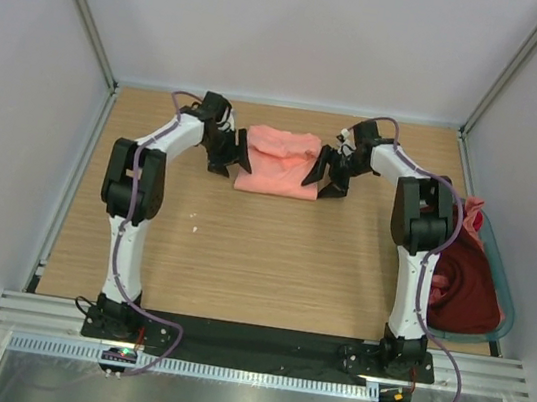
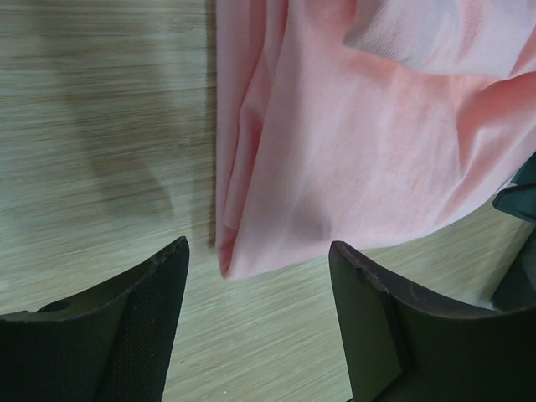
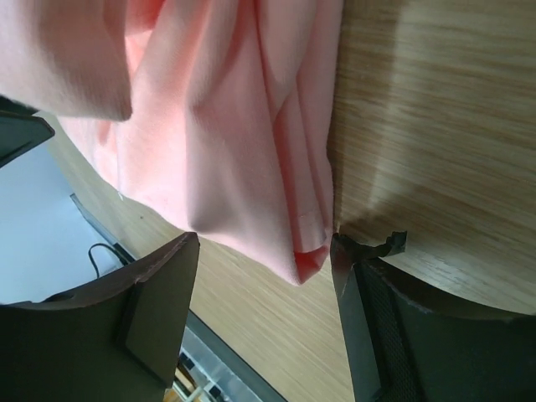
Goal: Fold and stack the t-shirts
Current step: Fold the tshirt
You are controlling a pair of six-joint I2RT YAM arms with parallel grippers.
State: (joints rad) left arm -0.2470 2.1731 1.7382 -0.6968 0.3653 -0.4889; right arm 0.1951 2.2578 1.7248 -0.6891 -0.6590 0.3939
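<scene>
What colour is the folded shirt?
The folded shirt is salmon pink; best in the top external view.

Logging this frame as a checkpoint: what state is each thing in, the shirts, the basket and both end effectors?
salmon-pink t-shirt: folded, lying flat.
dark maroon t-shirt: crumpled, unfolded, in the basket.
basket: upright, holding cloth.
left end effector: open, straddling a corner of the folded shirt.
right end effector: open, straddling another corner.

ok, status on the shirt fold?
Both open: left pincer, right pincer, each at a near corner of the pink t-shirt. In basket: maroon t-shirt. Nothing in the way.
</scene>
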